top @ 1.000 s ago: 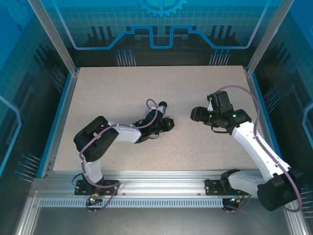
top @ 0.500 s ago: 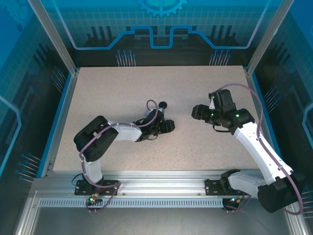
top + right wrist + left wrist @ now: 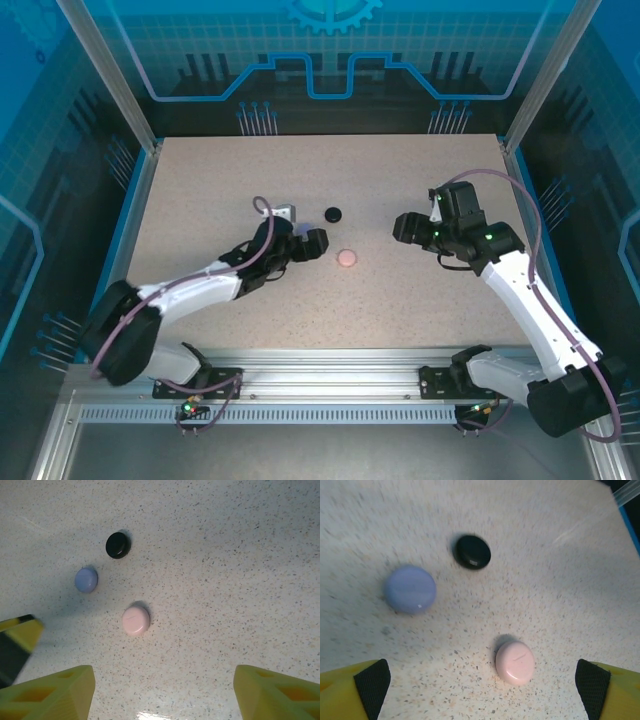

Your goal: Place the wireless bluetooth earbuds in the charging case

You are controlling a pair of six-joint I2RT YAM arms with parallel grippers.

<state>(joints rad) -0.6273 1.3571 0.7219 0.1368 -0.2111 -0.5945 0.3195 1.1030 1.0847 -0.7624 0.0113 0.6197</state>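
In the top view, a speckled stone-look tabletop (image 3: pixel 200 190) carries a glossy black case (image 3: pixel 333 213), a round disc at mid-frame. A matte pink case (image 3: pixel 346 258) lies just below it. The left arm stretches low from the lower left, with the left gripper (image 3: pixel 312 243) left of the pink case. The right arm bends in from the lower right, and the right gripper (image 3: pixel 400 230) hangs right of both cases.

In the left wrist view, a smooth domed lilac case (image 3: pixel 410 589), the black case (image 3: pixel 473 552) and the pink case (image 3: pixel 514 662) lie closed and apart. The left gripper (image 3: pixel 482 687) is spread wide and holds nothing.

In the right wrist view, the 3 cases sit at upper left. The right gripper (image 3: pixel 162 692) is spread wide and holds nothing.
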